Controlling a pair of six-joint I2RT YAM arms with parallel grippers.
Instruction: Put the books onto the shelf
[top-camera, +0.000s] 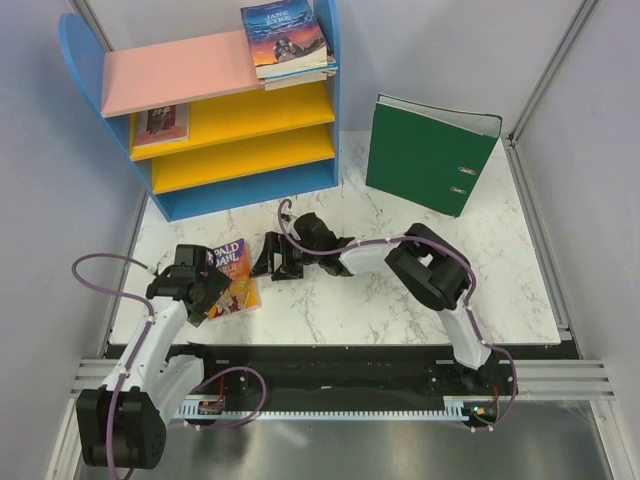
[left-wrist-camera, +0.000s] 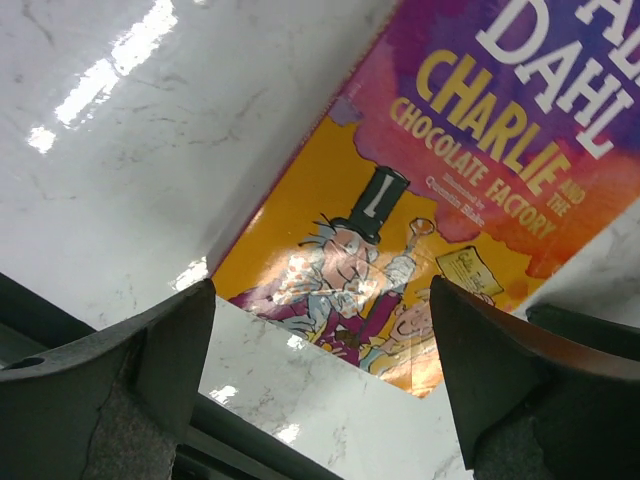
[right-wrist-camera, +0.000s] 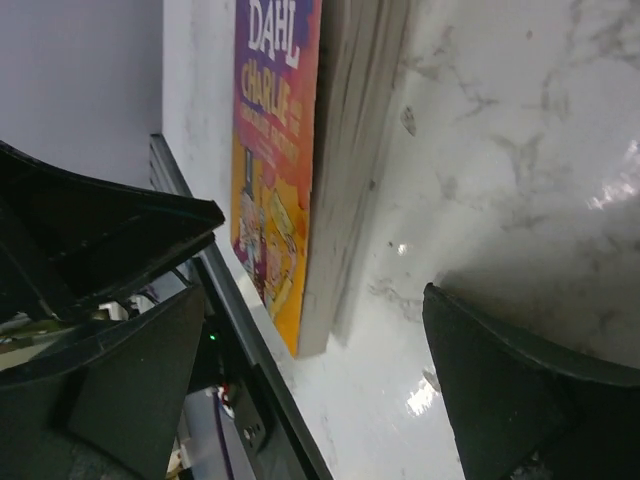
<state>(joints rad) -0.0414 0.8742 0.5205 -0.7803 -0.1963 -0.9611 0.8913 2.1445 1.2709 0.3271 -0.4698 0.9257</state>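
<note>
One of the books, the purple-and-yellow Roald Dahl "Charlie" (top-camera: 234, 276) (left-wrist-camera: 430, 170), lies flat on the marble table. My left gripper (top-camera: 200, 288) (left-wrist-camera: 320, 370) hovers open over its near left corner, nothing between the fingers. From the right, my right gripper (top-camera: 270, 258) (right-wrist-camera: 315, 380) stands open low on the table just off the page edge of that same book (right-wrist-camera: 275, 150), apart from it. The shelf (top-camera: 215, 160) stands at the back left. A stack of books topped by "Jane Eyre" (top-camera: 285, 38) rests on its pink top board. Another book (top-camera: 160, 122) lies on the upper yellow board.
A big green lever-arch binder (top-camera: 430, 150) stands open-edged at the back right. Grey walls close in on the left and right. The arms' black mounting rail (top-camera: 330, 365) runs along the near edge of the table (top-camera: 400, 310).
</note>
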